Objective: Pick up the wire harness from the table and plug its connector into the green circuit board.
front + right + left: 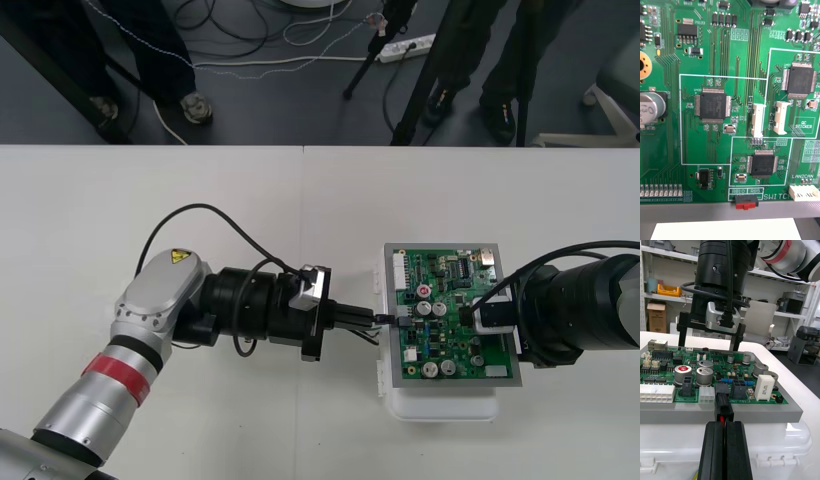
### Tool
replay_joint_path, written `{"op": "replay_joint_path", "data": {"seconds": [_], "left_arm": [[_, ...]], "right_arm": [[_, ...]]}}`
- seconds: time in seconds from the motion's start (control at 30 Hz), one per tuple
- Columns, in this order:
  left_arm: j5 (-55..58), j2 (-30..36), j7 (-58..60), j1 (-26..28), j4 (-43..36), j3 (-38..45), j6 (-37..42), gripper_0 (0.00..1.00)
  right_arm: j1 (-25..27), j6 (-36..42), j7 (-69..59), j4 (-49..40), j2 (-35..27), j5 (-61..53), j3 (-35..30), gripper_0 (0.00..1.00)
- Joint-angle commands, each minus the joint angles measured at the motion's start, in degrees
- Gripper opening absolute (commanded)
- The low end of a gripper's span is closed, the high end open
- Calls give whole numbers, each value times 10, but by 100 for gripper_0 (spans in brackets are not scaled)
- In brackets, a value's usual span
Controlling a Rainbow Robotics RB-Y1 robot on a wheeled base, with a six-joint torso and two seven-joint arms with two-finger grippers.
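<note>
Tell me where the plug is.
In the front view the plug is at the board's left edge, its wires gripped by the left gripper's shut fingers.

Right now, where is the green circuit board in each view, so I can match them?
Front view: green circuit board right of centre on the table, left gripper at its left edge.
Right wrist view: board close up, from above.
Left wrist view: board beyond the left gripper, shut on the plug's wires.
Shared landmark: the board's grey frame.

The light table carries the white base, with the green circuit board on top.
</note>
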Motion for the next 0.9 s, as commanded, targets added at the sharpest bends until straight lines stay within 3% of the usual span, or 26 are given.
{"op": "replay_joint_path", "data": {"seconds": [0.03, 0.9], "left_arm": [[-1, -21, -34, -26, -3, -20, 25, 0], [-14, -21, -36, -26, -3, -28, 29, 0]], "right_arm": [[-14, 1, -28, -12, 10, 5, 7, 100], [-14, 2, -28, -12, 9, 5, 7, 100]]}}
